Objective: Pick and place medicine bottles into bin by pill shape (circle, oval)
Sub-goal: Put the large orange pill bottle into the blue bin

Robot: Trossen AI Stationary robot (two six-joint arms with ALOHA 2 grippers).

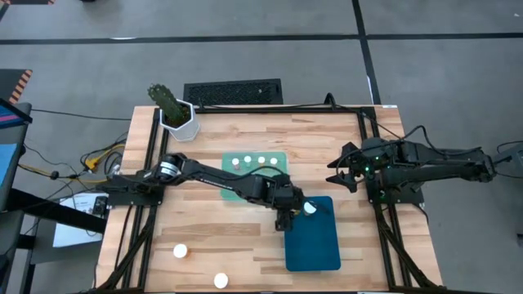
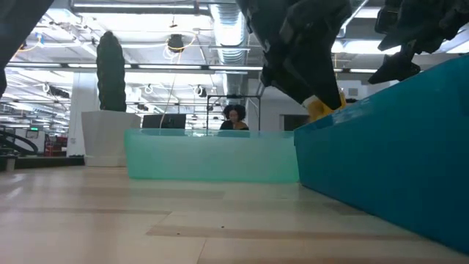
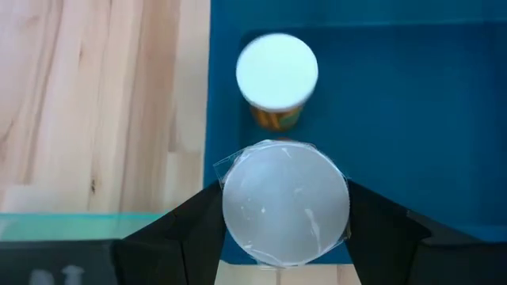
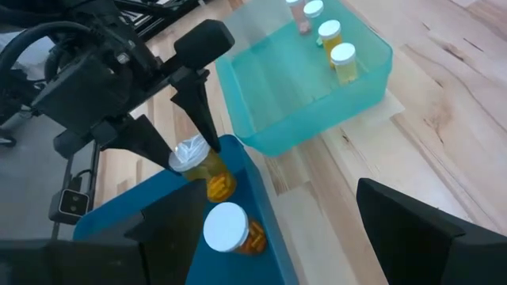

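My left gripper (image 1: 288, 216) is shut on a small bottle (image 3: 285, 202) with a pale cap and orange pills, at the far left corner of the dark blue bin (image 1: 315, 241). It also shows in the right wrist view (image 4: 198, 158). A second white-capped bottle (image 3: 277, 73) stands in that bin just to the right of it. Several white-capped bottles (image 1: 253, 161) stand in the light green bin (image 1: 245, 186). Two more (image 1: 180, 251) (image 1: 221, 280) stand on the table near its front edge. My right gripper (image 1: 343, 171) hangs open and empty at the right. My left gripper pinches the bottle at its cap end (image 4: 188, 152) between the two fingers (image 3: 198, 226), one on each side. The fingers come from above, pointing down. The bottle hangs about upright with its lower part inside the blue bin; whether it touches the bin's floor I cannot tell.
A white hexagonal pot with a green cactus (image 1: 176, 114) stands at the table's far left corner. Bare wood (image 1: 221, 233) lies between the bins and the front edge. A person (image 2: 234, 117) shows in the room beyond the table.
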